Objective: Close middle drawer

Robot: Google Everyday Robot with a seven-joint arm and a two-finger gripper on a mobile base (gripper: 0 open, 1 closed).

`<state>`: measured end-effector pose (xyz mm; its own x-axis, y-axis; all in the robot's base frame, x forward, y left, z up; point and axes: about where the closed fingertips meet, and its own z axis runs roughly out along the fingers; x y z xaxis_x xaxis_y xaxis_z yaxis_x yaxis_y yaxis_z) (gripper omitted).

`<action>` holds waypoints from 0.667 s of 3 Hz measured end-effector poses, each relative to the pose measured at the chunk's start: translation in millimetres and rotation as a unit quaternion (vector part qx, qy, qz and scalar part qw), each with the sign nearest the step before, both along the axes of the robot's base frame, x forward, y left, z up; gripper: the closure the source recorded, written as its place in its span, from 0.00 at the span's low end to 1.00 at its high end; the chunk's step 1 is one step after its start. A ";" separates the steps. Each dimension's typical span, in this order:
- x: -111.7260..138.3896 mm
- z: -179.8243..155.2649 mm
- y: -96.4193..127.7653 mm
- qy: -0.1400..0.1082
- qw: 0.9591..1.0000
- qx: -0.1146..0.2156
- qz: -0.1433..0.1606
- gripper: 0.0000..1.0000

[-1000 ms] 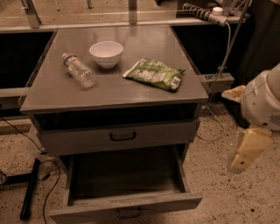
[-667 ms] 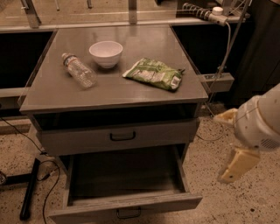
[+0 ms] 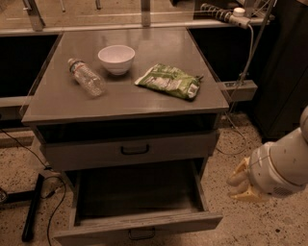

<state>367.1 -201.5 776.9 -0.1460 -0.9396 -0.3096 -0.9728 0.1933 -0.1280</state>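
Observation:
The grey cabinet (image 3: 57, 108) has its middle drawer (image 3: 139, 226) pulled far out toward me, and its inside shows empty. Its flat front with a small black handle (image 3: 141, 234) sits at the bottom edge of the view. The top drawer (image 3: 130, 151) above it is pushed in. My gripper (image 3: 239, 185) is at the right, on a thick white arm (image 3: 279, 166). It hangs beside the open drawer's right side, level with it and a little apart.
On the cabinet top lie a clear plastic bottle (image 3: 87, 78), a white bowl (image 3: 116, 58) and a green snack bag (image 3: 169, 80). A power strip and cable (image 3: 226, 14) hang at the back right. Cables and a black bar (image 3: 33, 206) lie on the floor at left.
My arm has moved down and to the left, bringing the gripper closer to the right side of the open middle drawer. The drawer has not moved.

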 end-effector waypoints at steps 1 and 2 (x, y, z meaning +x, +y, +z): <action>9.1 -27.8 -3.1 -0.005 1.000 0.001 -0.001 0.88; 10.9 -28.1 -3.0 -0.009 1.000 0.001 -0.002 1.00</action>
<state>378.0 -204.5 748.9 -0.1440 -0.9385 -0.3139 -0.9697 0.1971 -0.1443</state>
